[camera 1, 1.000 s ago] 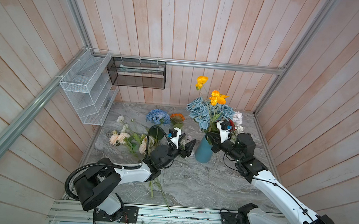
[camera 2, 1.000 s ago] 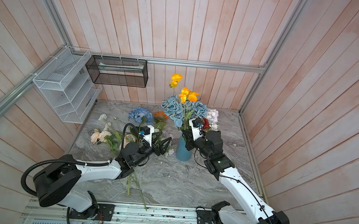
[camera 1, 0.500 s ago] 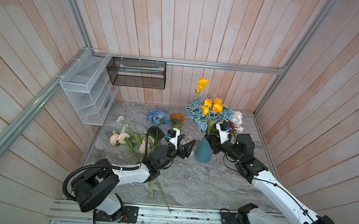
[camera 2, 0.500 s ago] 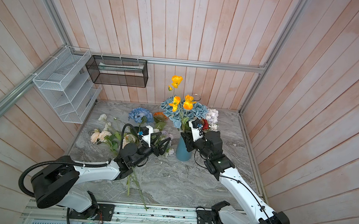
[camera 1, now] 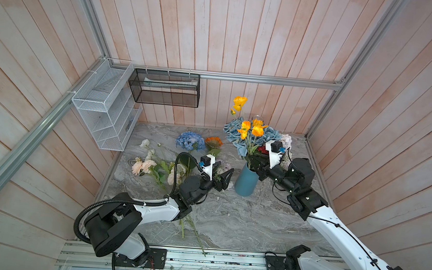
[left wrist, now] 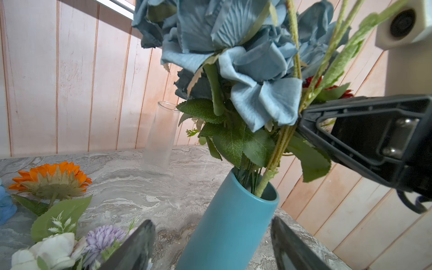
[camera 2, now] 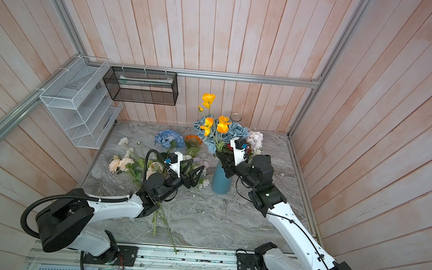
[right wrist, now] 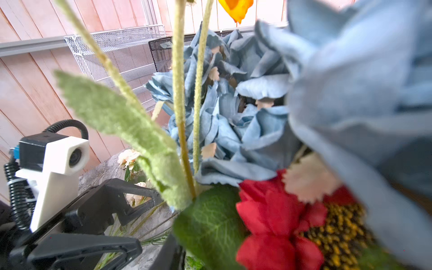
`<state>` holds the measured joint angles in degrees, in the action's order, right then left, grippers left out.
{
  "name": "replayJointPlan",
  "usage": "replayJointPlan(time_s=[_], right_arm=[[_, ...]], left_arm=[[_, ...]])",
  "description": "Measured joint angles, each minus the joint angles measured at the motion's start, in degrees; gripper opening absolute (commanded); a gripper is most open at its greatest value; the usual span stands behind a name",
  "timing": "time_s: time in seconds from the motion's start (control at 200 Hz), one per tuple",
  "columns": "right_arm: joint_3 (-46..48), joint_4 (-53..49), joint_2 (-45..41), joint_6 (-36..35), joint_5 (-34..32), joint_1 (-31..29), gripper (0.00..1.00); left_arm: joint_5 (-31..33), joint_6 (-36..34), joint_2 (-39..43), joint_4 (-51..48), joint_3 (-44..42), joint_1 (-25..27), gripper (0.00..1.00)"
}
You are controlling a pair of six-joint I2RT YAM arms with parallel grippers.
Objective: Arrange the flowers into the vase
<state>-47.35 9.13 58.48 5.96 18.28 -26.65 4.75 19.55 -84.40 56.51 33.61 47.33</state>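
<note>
The teal vase (camera 1: 245, 182) (left wrist: 229, 222) stands upright, holding blue roses (camera 1: 236, 136), yellow-orange poppies (camera 1: 251, 128), a red daisy (right wrist: 275, 224) and pale blooms. My right gripper (camera 1: 254, 163) is at the vase's mouth among the fuzzy poppy stems (left wrist: 280, 142). Only one of its fingers (right wrist: 169, 253) shows past the leaves, so its grip is unclear. My left gripper (camera 1: 226, 176) (left wrist: 212, 238) is open just left of the vase, empty. Loose flowers lie on the table: blue hydrangea (camera 1: 190, 140), orange daisy (camera 1: 213, 142), peach blooms (camera 1: 141, 165), lilac bloom (left wrist: 102, 238).
A clear glass vase (camera 1: 257, 118) (left wrist: 159, 140) stands behind the teal one by the back wall. A white wire rack (camera 1: 105, 107) and a black mesh basket (camera 1: 164, 88) hang on the walls. Long stems (camera 1: 193, 230) trail toward the table's front edge under my left arm.
The yellow-orange poppies have sunk lower into the vase. My right gripper stays at the vase's mouth, and the left arm has barely moved.
</note>
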Motion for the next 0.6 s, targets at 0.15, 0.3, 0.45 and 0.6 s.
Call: replayJointPlan(time_s=[0.15, 0.3, 0.45, 0.6], right_arm=[[0.04, 0.33, 0.02, 0.26, 0.0, 0.0, 0.15], [1.09, 0.5, 0.02, 0.26, -0.44, 0.0, 0.13], [2.67, 0.0, 0.02, 0.24, -0.87, 0.0, 0.13], [2.69, -0.22, -0.07, 0.28, -0.92, 0.0, 0.22]], left_arm=[[0.15, 0.0, 0.11, 0.02, -0.09, 0.02, 0.79], [0.17, 0.0, 0.11, 0.0, -0.09, -0.04, 0.8], [0.15, 0.0, 0.11, 0.0, -0.09, -0.04, 0.79], [0.17, 0.0, 0.11, 0.02, -0.09, -0.04, 0.8]])
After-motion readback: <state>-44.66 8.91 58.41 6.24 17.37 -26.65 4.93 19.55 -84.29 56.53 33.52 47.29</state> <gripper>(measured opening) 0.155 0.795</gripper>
